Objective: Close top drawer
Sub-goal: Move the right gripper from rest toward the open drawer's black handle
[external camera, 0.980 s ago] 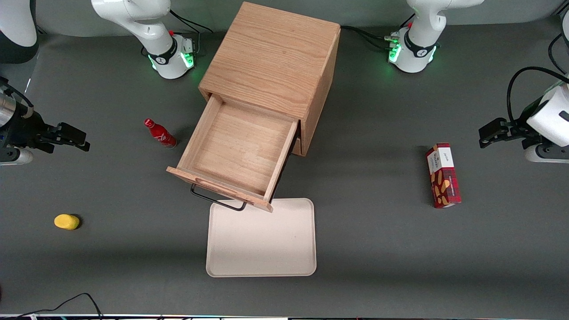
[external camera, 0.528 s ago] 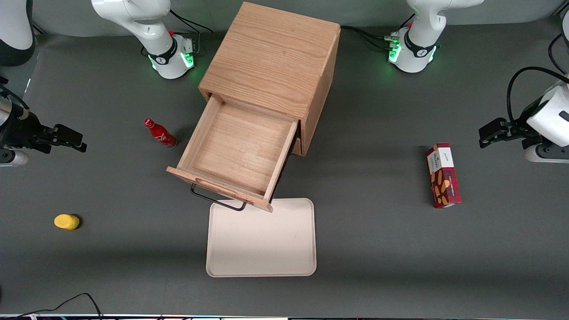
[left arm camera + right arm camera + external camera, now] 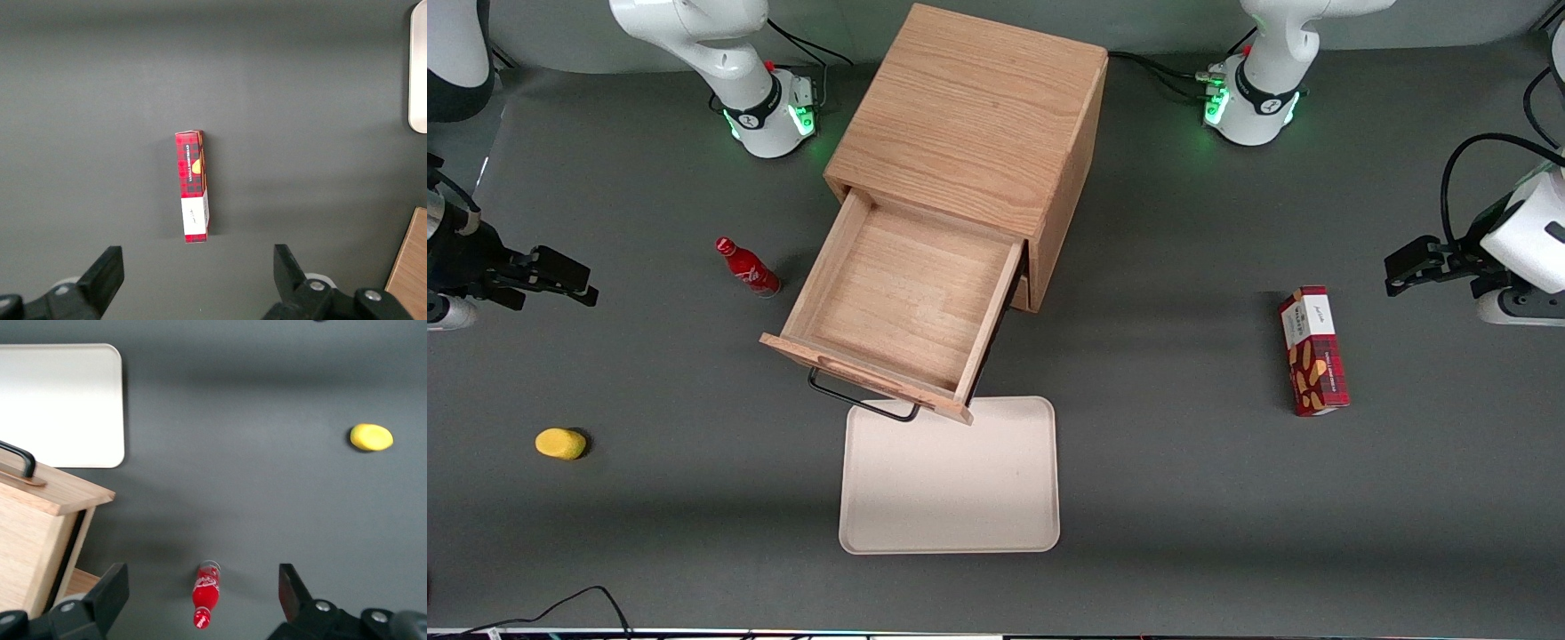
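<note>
Top drawer (image 3: 898,307) stands pulled fully out of the cabinet (image 3: 969,120), its black handle (image 3: 863,402) overhanging the tray (image 3: 950,498). Tool (image 3: 560,276) hovers well apart toward the working arm's end of the surface (image 3: 1183,462), fingers spread, gripping nothing, above the red bottle (image 3: 205,597).

The working arm (image 3: 694,36) is glossy white with a green-lit base; its hand (image 3: 560,276) is matte black, blocky-fingered.
</note>
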Motion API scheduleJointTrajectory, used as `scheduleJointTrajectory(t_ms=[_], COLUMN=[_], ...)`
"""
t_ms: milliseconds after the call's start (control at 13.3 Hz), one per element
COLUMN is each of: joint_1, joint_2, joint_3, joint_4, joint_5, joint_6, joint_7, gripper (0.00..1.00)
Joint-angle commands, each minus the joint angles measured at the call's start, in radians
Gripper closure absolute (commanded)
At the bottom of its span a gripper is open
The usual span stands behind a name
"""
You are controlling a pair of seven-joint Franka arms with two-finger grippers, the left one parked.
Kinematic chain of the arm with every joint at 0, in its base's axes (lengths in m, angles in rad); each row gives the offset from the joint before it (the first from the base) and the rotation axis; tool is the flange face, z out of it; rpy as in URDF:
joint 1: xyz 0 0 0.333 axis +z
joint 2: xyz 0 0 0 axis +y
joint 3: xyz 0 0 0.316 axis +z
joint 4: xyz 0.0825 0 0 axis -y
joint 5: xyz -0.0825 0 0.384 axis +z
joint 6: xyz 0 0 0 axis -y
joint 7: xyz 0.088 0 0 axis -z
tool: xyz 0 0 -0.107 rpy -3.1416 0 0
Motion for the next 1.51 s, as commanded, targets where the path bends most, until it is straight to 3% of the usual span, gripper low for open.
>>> scheduleJointTrajectory(t_ms=[0, 452, 1056, 1433], joint_1=[0.042, 0.203, 0.259, 0.259], joint_2=[0.075, 0.231, 0.385, 0.398], joint_3=[-0.004, -0.004, 0.002, 0.003], joint_4=[0.113, 0.29, 0.351, 0.344], joint_5=[0.047, 0.089, 0.126, 0.119], joint_6=[-0.007, 0.023, 0.299, 0.293], joint_7=[0.011, 0.15, 0.192, -0.157], gripper=[0.0, 0.0, 0.0, 0.0])
